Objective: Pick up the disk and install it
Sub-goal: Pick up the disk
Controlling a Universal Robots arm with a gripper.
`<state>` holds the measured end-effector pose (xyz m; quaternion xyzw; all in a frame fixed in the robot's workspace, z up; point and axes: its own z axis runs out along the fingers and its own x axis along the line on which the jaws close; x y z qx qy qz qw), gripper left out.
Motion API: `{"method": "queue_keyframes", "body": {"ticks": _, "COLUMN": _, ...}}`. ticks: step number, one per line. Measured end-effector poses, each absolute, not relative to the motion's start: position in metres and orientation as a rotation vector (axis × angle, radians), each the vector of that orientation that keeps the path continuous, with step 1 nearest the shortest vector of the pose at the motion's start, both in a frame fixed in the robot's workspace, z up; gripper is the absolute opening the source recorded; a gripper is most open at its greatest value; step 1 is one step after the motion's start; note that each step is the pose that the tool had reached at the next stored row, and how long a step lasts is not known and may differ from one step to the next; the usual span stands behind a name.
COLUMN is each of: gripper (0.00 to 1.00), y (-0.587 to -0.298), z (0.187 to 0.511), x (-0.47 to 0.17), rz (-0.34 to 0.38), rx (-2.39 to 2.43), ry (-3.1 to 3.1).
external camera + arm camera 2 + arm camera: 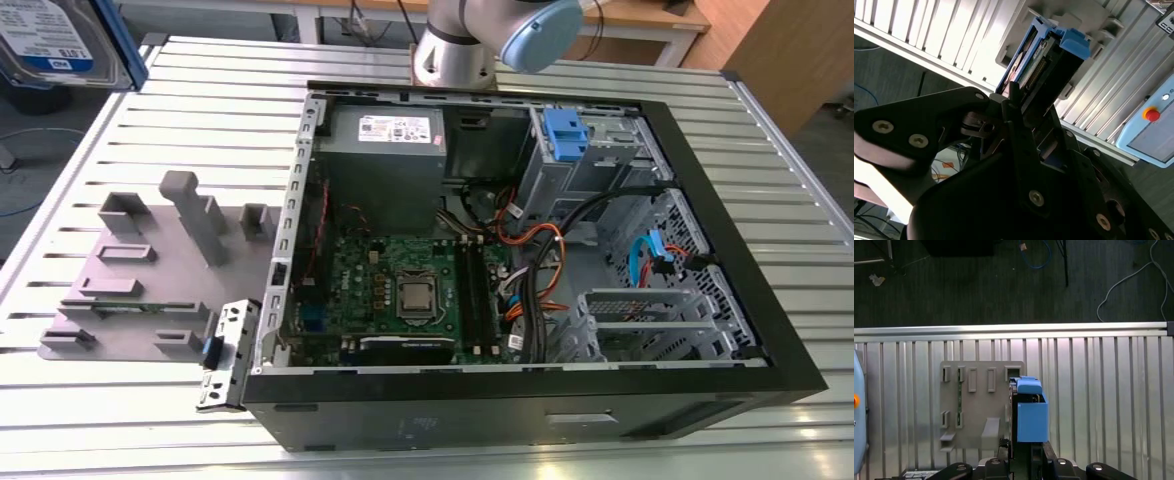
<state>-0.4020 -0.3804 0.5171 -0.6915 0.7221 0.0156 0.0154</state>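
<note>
**Disk's clamped in the gripper, up off the table, nowhere near the case**

So here's where it's at. The gripper (1026, 107) has its black fingers (1013, 97) closed tight on the disk (1040, 67). You can see the drive's connector edge and its blue carrier (1074, 42) poking out past the fingertips in the second wrist view.

In the first wrist view the disk (1029, 415) is standing on edge, hanging in the air over the grey fixture plate (974, 410). That plate sits on the slatted metal table (1104, 390).

In the exterior view the disk (54, 45) is way up in the exterior view's left corner, label facing the camera. It's well apart from the open computer case (534, 395).

Inside the case, the blue-handled drive cage (567, 140) sits at the far side, with the grey power supply (384, 140) beside it toward the exterior view's left. The fixture plate (160, 275) lies on the table just beside the case, toward the exterior view's left. The arm (461, 45) comes up behind the case.
</note>
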Motion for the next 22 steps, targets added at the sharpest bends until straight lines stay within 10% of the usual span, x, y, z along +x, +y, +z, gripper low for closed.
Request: {"method": "queue_keyframes", "body": {"ticks": 22, "gripper": 0.35, "y": -0.380, "z": 0.559, "x": -0.402, "rz": 0.048, "rx": -2.151, "ry": 2.246}}
